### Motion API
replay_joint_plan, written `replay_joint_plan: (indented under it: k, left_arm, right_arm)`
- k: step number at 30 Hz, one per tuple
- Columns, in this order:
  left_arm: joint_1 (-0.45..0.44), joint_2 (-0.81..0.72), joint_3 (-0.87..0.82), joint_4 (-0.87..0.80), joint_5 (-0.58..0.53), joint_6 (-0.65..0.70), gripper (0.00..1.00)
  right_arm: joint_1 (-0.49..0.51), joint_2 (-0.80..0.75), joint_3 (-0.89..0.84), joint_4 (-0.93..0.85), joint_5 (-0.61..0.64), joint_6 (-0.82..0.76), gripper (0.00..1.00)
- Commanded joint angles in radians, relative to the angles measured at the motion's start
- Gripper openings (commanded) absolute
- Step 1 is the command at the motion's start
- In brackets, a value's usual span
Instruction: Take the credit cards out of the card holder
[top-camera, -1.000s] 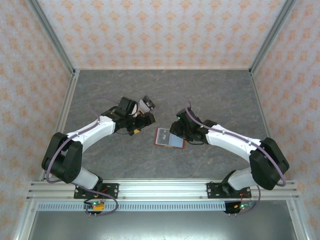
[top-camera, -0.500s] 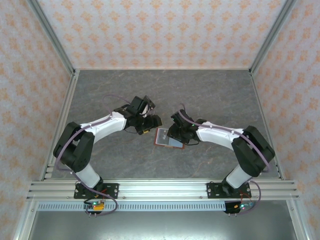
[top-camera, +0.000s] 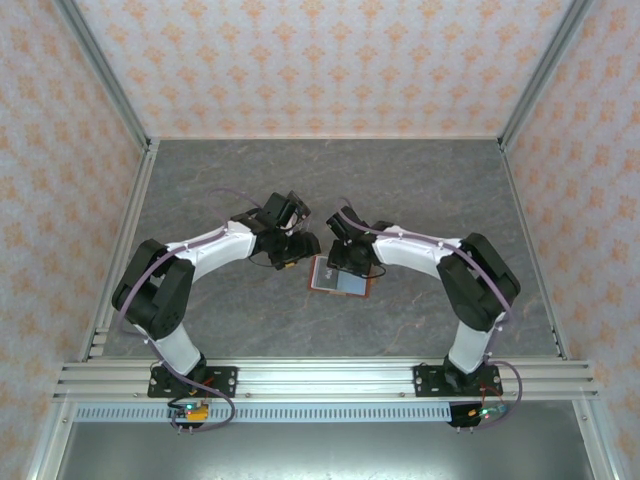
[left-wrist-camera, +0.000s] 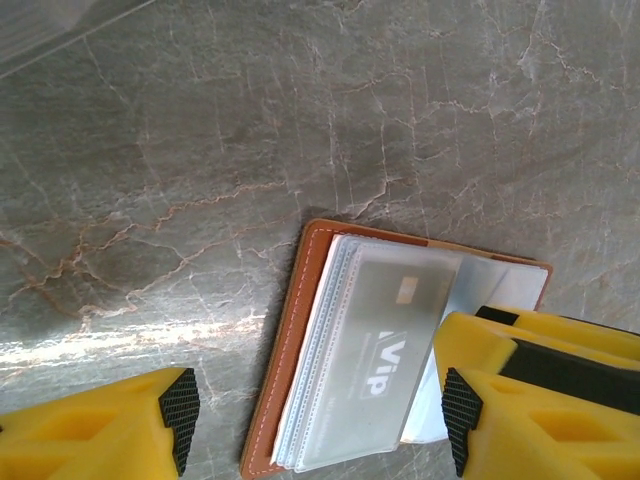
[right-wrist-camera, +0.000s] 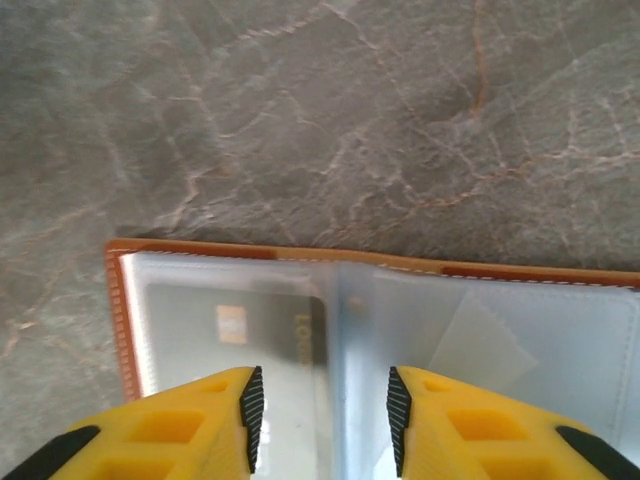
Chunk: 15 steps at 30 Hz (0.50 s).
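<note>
View from the near edge outward. An aluminium rail (top-camera: 330, 378) carries both arm bases. Beyond it the card holder (top-camera: 342, 283) lies opened flat, pale inside facing up, at mid-surface between the two wrists; its long axis runs roughly left to right, slightly skewed (right end nearer the rail). The left gripper (left-wrist-camera: 320, 428) has its jaws spread wide, one finger over bare stone, the other over the clear sleeves (left-wrist-camera: 320, 400). The right gripper (right-wrist-camera: 322, 412) has its jaws parted above the fold, nothing pinched; contact with the plastic cannot be judged. A card (left-wrist-camera: 385, 345) marked "VIP" shows through one sleeve, its lower part in view from the left wrist; from the right wrist the card's (right-wrist-camera: 250, 330) lettering is blurred. The surface (top-camera: 420, 190) is grey veined stone, closed in by walls (top-camera: 330, 60) with an orange motif.
</note>
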<state>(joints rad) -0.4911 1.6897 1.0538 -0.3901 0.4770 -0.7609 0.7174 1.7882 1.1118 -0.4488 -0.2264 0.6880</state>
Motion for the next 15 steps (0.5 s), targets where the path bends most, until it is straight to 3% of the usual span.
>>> replay_joint_plan:
  k: [1,11,15]
  left_arm:
    - [-0.003,-0.015,-0.005,-0.041,-0.037,0.011,0.68]
    - [-0.004,0.003,0.002,-0.048,0.020,0.042,0.64]
    - [-0.006,0.016,-0.022,0.011,0.112,0.031,0.59]
  right_arm:
    - [0.007,0.038,0.035,-0.082,0.053,-0.039,0.39]
    - [0.007,0.065,0.046,-0.126,0.121,-0.066,0.26]
    - [0.007,0.061,0.029,-0.112,0.121,-0.065,0.21]
